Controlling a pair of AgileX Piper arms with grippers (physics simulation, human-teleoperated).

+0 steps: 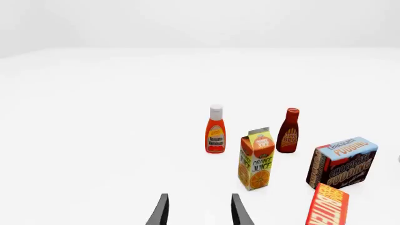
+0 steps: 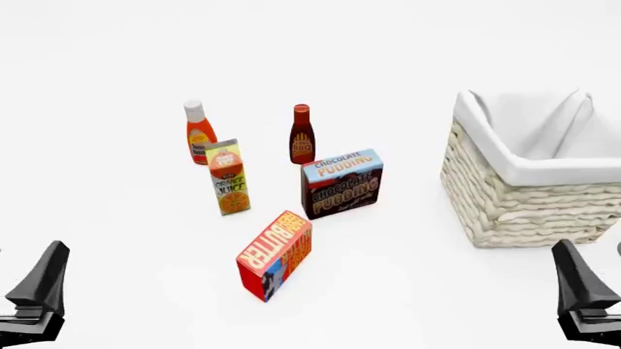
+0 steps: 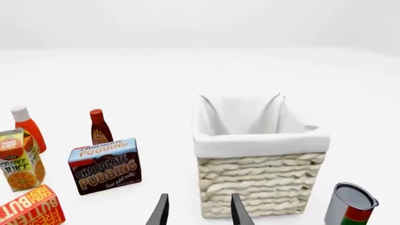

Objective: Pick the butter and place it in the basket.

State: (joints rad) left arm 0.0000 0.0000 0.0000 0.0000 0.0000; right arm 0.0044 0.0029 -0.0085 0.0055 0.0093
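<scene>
Front view puts the butter (image 2: 275,254) lying on the white table (image 2: 116,218), just nearer than the chocolate pudding box (image 2: 342,183) and the orange juice carton (image 2: 229,186). Both wrist views crop it at the frame edge. To its right, well apart, stands the basket (image 2: 529,200), partly cropped. The left hand (image 1: 198,212) and right hand (image 3: 198,211) are parted and hold nothing; only their fingertips show.

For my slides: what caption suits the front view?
Butter lies between idle arms; basket waits at right.
</scene>
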